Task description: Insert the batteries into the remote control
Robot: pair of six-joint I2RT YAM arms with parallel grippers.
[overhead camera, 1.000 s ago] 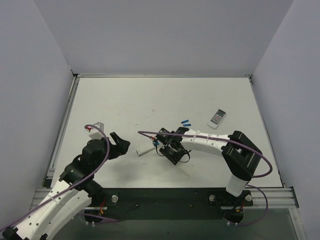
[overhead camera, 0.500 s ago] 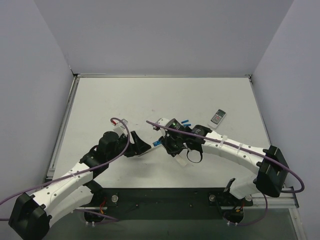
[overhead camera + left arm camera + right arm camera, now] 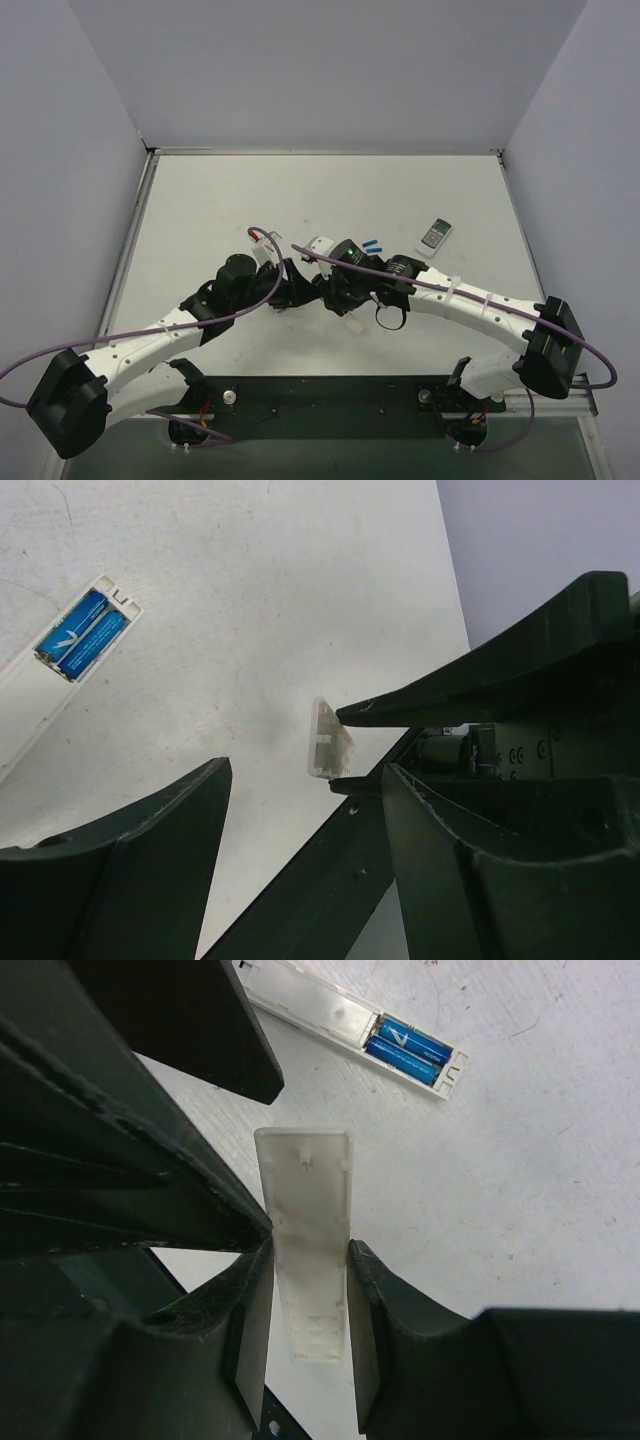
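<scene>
The slim white remote control [image 3: 40,695] lies back up on the table, its compartment uncovered with two blue batteries [image 3: 80,635] side by side inside; the right wrist view shows the same batteries [image 3: 405,1048]. My right gripper [image 3: 310,1250] is shut on the thin white battery cover [image 3: 305,1190], held above the table. My left gripper [image 3: 305,770] is open and close beside it, with the cover [image 3: 328,738] just past its fingertips. From above, both grippers meet at mid-table and hide the remote. Two loose blue batteries [image 3: 370,245] lie behind them.
A wider white-grey remote with a button pad [image 3: 434,235] lies to the right of the loose batteries. Grey walls enclose the white table [image 3: 230,200] on three sides. Purple cables loop over both arms.
The left arm has swung right and forward until its gripper meets the right one, and its jaws have narrowed a little. The right arm has stretched left, still holding the cover.
</scene>
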